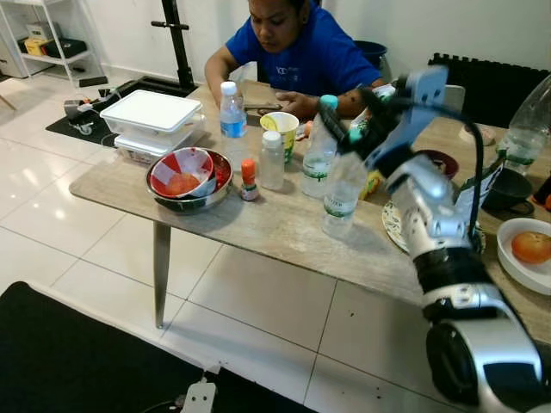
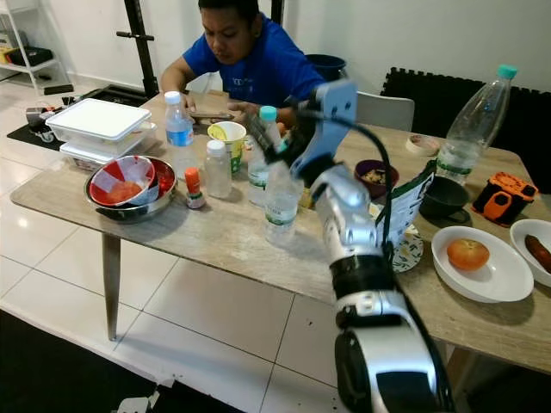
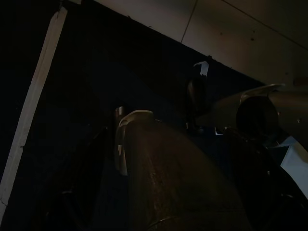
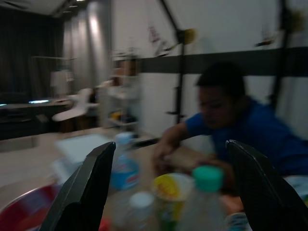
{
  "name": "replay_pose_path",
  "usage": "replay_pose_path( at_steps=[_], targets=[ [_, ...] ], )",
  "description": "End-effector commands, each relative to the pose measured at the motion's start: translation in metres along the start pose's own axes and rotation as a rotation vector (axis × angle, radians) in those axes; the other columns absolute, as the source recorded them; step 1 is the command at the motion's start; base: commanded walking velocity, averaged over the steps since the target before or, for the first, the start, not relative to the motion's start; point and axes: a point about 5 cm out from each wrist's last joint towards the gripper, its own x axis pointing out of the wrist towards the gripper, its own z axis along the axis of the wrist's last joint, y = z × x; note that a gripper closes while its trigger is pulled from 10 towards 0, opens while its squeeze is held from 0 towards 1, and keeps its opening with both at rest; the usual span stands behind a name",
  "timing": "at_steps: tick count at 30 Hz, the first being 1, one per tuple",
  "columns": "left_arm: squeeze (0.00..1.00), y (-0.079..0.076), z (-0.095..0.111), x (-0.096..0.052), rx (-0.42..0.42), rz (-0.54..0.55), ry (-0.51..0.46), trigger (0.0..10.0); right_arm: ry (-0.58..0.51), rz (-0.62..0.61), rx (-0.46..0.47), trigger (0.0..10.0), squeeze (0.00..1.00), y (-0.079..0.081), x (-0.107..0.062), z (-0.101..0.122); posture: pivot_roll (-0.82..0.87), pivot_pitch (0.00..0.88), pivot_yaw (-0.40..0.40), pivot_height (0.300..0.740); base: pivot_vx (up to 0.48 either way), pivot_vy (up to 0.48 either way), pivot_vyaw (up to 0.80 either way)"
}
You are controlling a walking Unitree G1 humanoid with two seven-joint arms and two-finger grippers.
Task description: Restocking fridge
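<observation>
Right gripper [image 4: 171, 192], fingers spread wide and empty, hovers over teal-capped bottle [image 2: 263, 159] mid-surface [image 2: 224, 237]; nothing yet lifted for the fridge.

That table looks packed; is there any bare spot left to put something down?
Yes. The table's near edge is bare, in front of the steel bowl and clear bottle. The near left corner is free too. The middle is crowded: bottles and yellow cup; white containers are at the left end. The right end holds the orange's plate.
</observation>
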Motion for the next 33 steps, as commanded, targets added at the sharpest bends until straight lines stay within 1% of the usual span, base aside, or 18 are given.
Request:
replay_pose_path(
  at_steps=[1, 2, 3, 6, 7, 8, 9, 11, 12, 13, 15, 17, 23, 24, 28, 31, 33],
  targets=[
    [0.0, -0.001, -0.014, -0.003, -0.009, 0.002, 0.048, 10.0, 0.028, -0.018, 0.003, 10.0, 0.0, -0.001, -0.003, -0.008, -0.03, 0.095, -0.067, 0.74, 0.0, 0.0, 0.0],
    [0.0, 0.0, -0.015, -0.003, -0.011, 0.003, 0.051, 10.0, 0.054, -0.074, -0.033, 10.0, 0.0, -0.009, -0.001, -0.007, -0.03, 0.095, -0.067, 0.74, 0.0, 0.0, 0.0],
    [0.0, 0.0, -0.016, -0.003, -0.01, 0.004, 0.052, 10.0, 0.069, -0.081, -0.051, 10.0, 0.0, -0.01, -0.002, -0.007, -0.03, 0.095, -0.067, 0.74, 0.0, 0.0, 0.0],
    [0.0, 0.0, -0.016, -0.003, -0.009, 0.004, 0.053, 10.0, 0.08, -0.082, -0.064, 10.0, 0.0, -0.011, -0.002, -0.008, -0.03, 0.095, -0.067, 0.74, 0.0, 0.0, 0.0],
    [0.0, 0.0, -0.016, -0.003, -0.008, 0.005, 0.054, 10.0, 0.103, -0.077, -0.053, 10.0, 0.0, -0.013, -0.005, -0.01, -0.03, 0.092, -0.066, 0.74, 0.0, 0.0, 0.0],
    [0.0, 0.0, -0.016, -0.003, -0.008, 0.005, 0.054, 10.0, 0.103, -0.077, -0.053, 10.0, 0.0, -0.013, -0.005, -0.01, -0.03, 0.092, -0.066, 0.74, 0.0, 0.0, 0.0],
    [0.0, 0.001, -0.016, -0.003, -0.007, 0.005, 0.053, 10.0, 0.129, -0.067, -0.026, 10.0, 0.0, -0.013, -0.007, -0.013, -0.03, 0.092, -0.066, 0.74, 0.0, 0.0, 0.0],
    [0.0, 0.001, -0.015, -0.003, -0.007, 0.006, 0.052, 10.0, 0.146, -0.063, -0.026, 10.0, 0.0, -0.014, -0.008, -0.015, -0.03, 0.089, -0.066, 0.74, 0.0, 0.0, 0.0],
    [0.0, 0.002, -0.014, -0.003, -0.005, 0.007, 0.05, 10.0, 0.185, -0.082, -0.034, 10.0, 0.0, -0.018, -0.011, -0.019, -0.03, 0.089, -0.066, 0.74, 0.0, 0.0, 0.0],
    [0.0, 0.002, -0.014, -0.003, -0.005, 0.007, 0.05, 10.0, 0.185, -0.082, -0.034, 10.0, 0.0, -0.018, -0.011, -0.019, -0.03, 0.089, -0.066, 0.74, 0.0, 0.0, 0.0],
    [0.0, 0.002, -0.013, -0.003, -0.002, 0.006, 0.047, 10.0, 0.241, -0.15, -0.065, 10.0, 0.0, -0.029, -0.014, -0.024, -0.04, 0.082, -0.063, 0.74, 0.0, 0.0, 0.0],
    [0.0, 0.001, -0.011, -0.002, 0.002, 0.003, 0.046, 10.0, 0.266, -0.189, -0.06, 10.0, 0.0, -0.035, -0.018, -0.028, -0.04, 0.081, -0.061, 0.74, 0.0, 0.0, 0.0],
    [0.0, 0.0, -0.01, -0.002, 0.002, 0.0, 0.042, 10.0, 0.28, -0.203, -0.049, 10.0, 0.0, -0.037, -0.02, -0.031, -0.04, 0.079, -0.062, 0.74, 0.0, 0.0, 0.0],
    [0.0, 0.0, -0.01, -0.002, 0.001, 0.0, 0.041, 10.0, 0.301, -0.183, -0.04, 10.0, 0.0, -0.034, -0.021, -0.035, -0.04, 0.079, -0.062, 0.74, 0.0, 0.0, 0.0],
    [0.0, 0.0, -0.01, -0.002, 0.0, 0.0, 0.042, 10.0, 0.322, -0.166, -0.025, 10.0, 0.0, -0.032, -0.022, -0.037, -0.04, 0.079, -0.062, 0.74, 0.0, 0.0, 0.0],
    [0.0, 0.0, -0.012, -0.002, 0.0, 0.002, 0.047, 10.0, 0.343, -0.143, 0.033, 10.0, 0.0, -0.028, -0.023, -0.042, -0.04, 0.079, -0.063, 0.74, 0.0, 0.0, 0.0],
    [0.0, 0.0, -0.012, -0.002, -0.002, 0.003, 0.047, 10.0, 0.359, -0.137, 0.038, 10.0, 0.0, -0.027, -0.023, -0.044, -0.04, 0.078, -0.064, 0.74, 0.0, 0.0, 0.0]
  ],
)
